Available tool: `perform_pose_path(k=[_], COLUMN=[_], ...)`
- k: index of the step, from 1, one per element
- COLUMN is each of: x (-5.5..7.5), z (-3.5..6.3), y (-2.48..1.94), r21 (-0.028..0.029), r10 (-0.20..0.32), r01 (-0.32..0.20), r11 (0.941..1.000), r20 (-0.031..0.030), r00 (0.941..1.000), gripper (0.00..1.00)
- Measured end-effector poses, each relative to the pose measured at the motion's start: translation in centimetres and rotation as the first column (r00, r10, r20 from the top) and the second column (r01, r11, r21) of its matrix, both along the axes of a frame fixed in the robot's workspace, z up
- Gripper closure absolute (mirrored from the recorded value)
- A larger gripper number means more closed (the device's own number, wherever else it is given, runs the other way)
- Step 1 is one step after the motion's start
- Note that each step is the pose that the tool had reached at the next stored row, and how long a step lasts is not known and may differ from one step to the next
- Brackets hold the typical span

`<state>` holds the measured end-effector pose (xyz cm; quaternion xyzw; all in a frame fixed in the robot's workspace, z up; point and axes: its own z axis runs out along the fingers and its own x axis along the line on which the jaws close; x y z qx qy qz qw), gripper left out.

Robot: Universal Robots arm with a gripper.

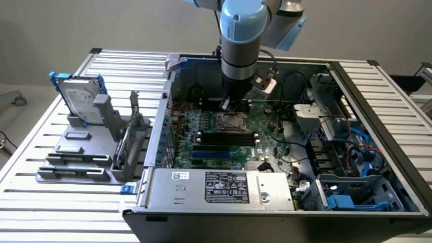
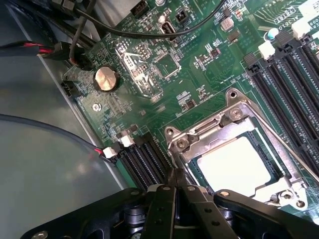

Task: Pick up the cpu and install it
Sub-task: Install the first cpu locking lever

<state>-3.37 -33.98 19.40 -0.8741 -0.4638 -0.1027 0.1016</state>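
Note:
The cpu (image 2: 233, 167) is a pale silver square lying flat inside the metal-framed socket (image 2: 209, 130) on the green motherboard (image 2: 199, 69). In the exterior view the socket (image 1: 229, 121) sits near the middle of the board inside the open computer case, with the arm standing straight down over its far edge. My gripper (image 2: 177, 175) is shut, its two black fingers (image 2: 165, 199) pressed together with nothing between them. The tips hover right at the socket frame's edge beside the cpu. I cannot tell whether they touch the frame. In the exterior view the gripper (image 1: 228, 105) is just above the board.
Black memory slots (image 1: 228, 137) flank the socket. A coin battery (image 2: 105, 78) and black cables (image 2: 75, 35) lie near the case wall. A power supply (image 1: 223, 187) fills the case's near side. A silver hard drive with blue bracket (image 1: 81, 101) stands on a grey fixture at the exterior view's left.

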Motion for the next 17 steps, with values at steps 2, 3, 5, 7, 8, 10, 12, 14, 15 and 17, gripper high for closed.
perform_pose_path(k=[2,3,5,7,8,10,12,14,15,17], x=[0.0,0.0,0.0,0.0,0.0,0.0,0.0,0.0,0.0,0.0], z=[0.48,0.72,1.11,1.37,1.48,1.67,1.82,1.96,2.01,2.11], y=[-0.01,-0.03,-0.19,-0.39,-0.49,-0.68,-0.88,-1.07,-1.17,-1.43], r21=[0.0018,0.003,0.0048,0.0051,0.0049,0.0045,0.0042,0.004,0.0038,0.0018], r10=[-0.006,-0.01,-0.017,-0.022,-0.025,-0.029,-0.034,-0.037,-0.038,-0.039], r01=[0.006,0.01,0.017,0.022,0.025,0.029,0.034,0.037,0.038,0.039], r11=[1.0,0.9999,0.9998,0.9997,0.9997,0.9996,0.9994,0.9993,0.9993,0.9992], r20=[-0.0006,-0.0011,-0.0046,-0.0109,-0.0151,-0.0235,-0.0326,-0.0404,-0.0434,-0.0474], r00=[1.0,0.9999,0.9998,0.9997,0.9996,0.9993,0.9989,0.9985,0.9983,0.9981], gripper=[0.89,0.89,0.89,0.89,0.89,0.89,0.89,0.89,0.89,0.89])
